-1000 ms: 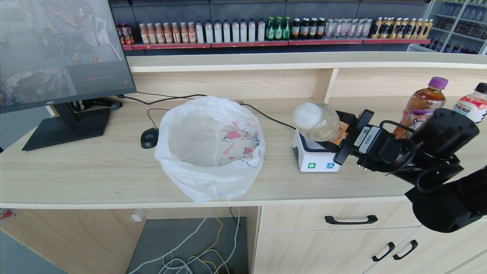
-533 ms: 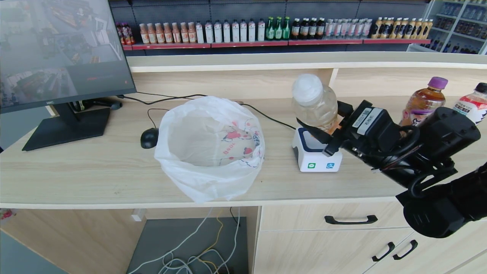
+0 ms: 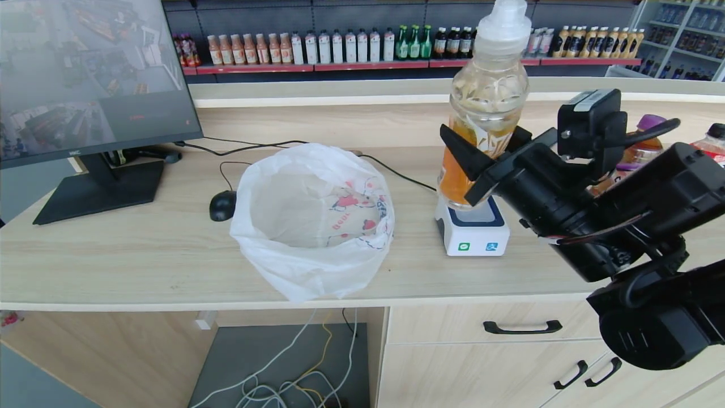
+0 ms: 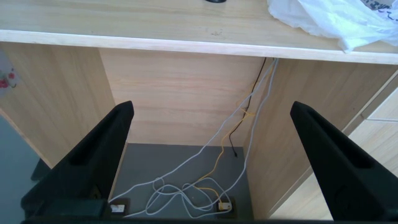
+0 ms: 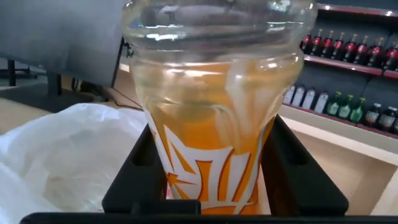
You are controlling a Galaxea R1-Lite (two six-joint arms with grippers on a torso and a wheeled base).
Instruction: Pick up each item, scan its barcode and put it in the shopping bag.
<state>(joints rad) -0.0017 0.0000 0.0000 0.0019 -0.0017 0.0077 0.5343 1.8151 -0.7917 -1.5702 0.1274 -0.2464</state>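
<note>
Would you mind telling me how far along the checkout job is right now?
Done: nothing yet; the shopping bag is empty. In hand: the right gripper grips the orange drink bottle upright over the scanner, not yet bagged. Left: bagging it, then the purple-capped bottle and the black-capped bottle waiting on the counter.

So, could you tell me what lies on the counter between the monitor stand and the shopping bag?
A black computer mouse lies there, close to the shopping bag and apart from the monitor stand; the head view shows it.
</note>
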